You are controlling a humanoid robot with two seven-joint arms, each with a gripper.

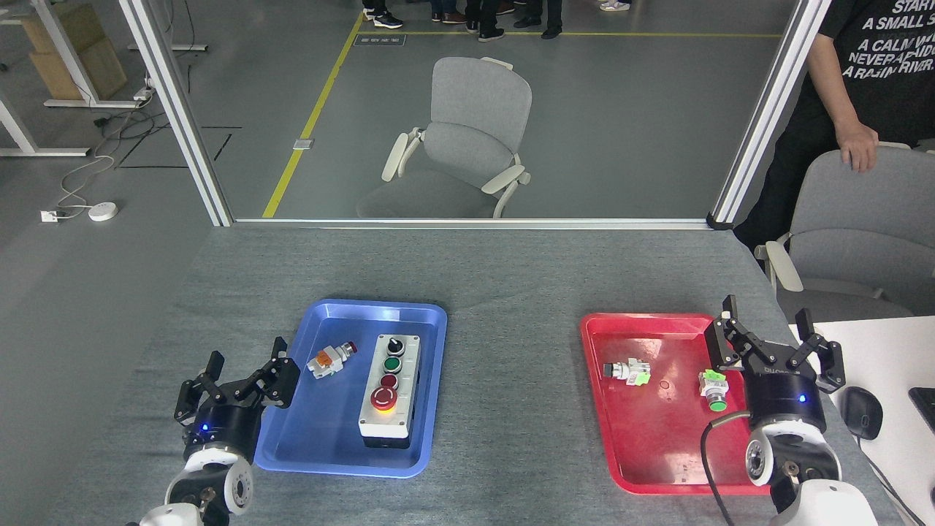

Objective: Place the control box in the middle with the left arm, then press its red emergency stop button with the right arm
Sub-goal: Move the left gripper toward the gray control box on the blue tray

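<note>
Lying lengthwise in the right half of a blue plastic tray (343, 447), the light-grey rectangular control box (390, 391) has its large red emergency stop button (383, 398) at the near end of the row. A small orange-and-white loose switch (329, 359) lies just left of it. Bare grey surface (511, 343) stretches between this tray and a red plastic tray (643, 438) holding two green-trimmed switches (627, 371). The left pincer (241, 380) hangs released at the blue tray's left rim; the right pincer (776, 343), fingers spread, hovers over the red tray's right edge.
</note>
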